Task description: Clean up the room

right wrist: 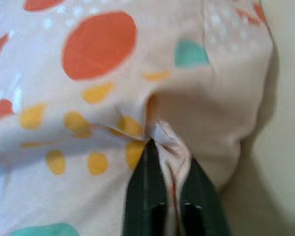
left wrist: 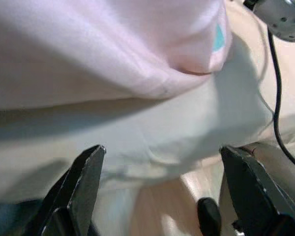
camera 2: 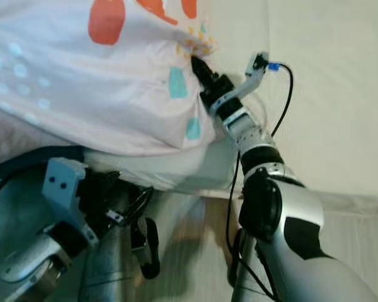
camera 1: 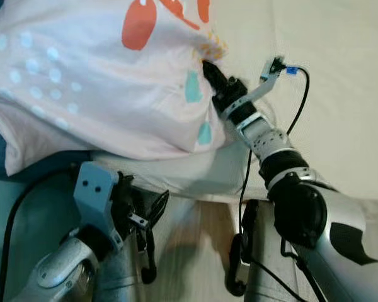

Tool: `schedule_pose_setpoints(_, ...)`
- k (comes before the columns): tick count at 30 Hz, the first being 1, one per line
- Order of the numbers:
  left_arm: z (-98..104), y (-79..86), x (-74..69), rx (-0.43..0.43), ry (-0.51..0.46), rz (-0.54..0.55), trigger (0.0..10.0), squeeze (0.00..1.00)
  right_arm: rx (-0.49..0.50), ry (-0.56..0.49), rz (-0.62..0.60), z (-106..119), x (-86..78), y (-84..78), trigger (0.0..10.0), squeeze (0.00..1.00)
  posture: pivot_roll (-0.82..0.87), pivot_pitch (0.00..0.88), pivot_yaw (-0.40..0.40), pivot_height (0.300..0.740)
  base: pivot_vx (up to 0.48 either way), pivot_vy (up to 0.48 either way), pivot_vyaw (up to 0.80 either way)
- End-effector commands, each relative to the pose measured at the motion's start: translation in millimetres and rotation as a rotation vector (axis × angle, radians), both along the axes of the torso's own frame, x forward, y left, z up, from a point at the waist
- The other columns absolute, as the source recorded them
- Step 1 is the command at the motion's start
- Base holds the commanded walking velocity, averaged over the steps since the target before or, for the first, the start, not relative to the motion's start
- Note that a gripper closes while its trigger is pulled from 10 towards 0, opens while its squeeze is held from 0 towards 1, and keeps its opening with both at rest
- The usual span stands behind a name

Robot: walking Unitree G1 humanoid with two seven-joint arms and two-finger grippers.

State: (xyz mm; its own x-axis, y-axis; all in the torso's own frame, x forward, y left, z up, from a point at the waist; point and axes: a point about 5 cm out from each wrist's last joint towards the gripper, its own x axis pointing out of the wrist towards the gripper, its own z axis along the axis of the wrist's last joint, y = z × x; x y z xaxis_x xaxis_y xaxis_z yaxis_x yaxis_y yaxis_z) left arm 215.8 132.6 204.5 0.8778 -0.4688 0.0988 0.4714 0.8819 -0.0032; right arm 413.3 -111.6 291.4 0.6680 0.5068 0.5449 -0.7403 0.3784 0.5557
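Pink spotted pillow lying crosswise on bed, right gripper jaws clamped on its side — left gripper jaws apart.

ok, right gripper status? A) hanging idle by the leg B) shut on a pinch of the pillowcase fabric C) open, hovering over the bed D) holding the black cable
B: in the right wrist view the right gripper is closed on a bunched fold of the pink patterned pillow, at the pillow's side above the bed sheet.

Head stereo pair looks steeply down at bed; both wrist cameras sit close against pillow.
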Motion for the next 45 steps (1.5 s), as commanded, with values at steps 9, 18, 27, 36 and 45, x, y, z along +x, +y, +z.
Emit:
schedule_pose_setpoints(9, -6.5, -4.9, 11.6, -0.007, -0.017, 0.01, 10.0, 0.0, 0.023, 0.011, 0.082, -9.6, -3.2, 10.4, 0.0, 0.0, 0.18, 0.515, -0.021, 0.511, 0.0, 0.0, 0.0)
schedule_pose_setpoints(18, -4.5, -5.8, 24.4, -0.021, -0.062, 0.031, 10.0, 0.0, -0.067, 0.065, -0.001, -27.2, -3.0, 19.0, 0.0, 0.0, 0.15, 0.488, -0.038, 0.511, 0.0, 0.0, 0.0)
schedule_pose_setpoints(27, -2.8, -14.2, 40.1, -0.042, -0.114, 0.019, 10.0, 0.0, -0.14, -0.025, -0.11, -6.5, -31.3, 70.4, 0.0, 0.0, 0.09, 0.406, -0.062, 0.511, 0.0, 0.0, 0.0)
schedule_pose_setpoints(36, -1.9, -14.3, 47.8, -0.052, -0.143, 0.024, 10.0, 0.0, -0.232, -0.021, -0.277, -8.7, -37.7, 64.7, 0.0, 0.0, 0.06, 0.378, -0.063, 0.511, 0.0, 0.0, 0.0)
schedule_pose_setpoints(45, -2.0, -18.1, 53.2, -0.062, -0.163, 0.015, 10.0, 0.0, -0.308, -0.04, -0.553, 8.2, -40.8, 18.5, 0.0, 0.0, 0.03, 0.362, -0.061, 0.511, 0.0, 0.0, 0.0)
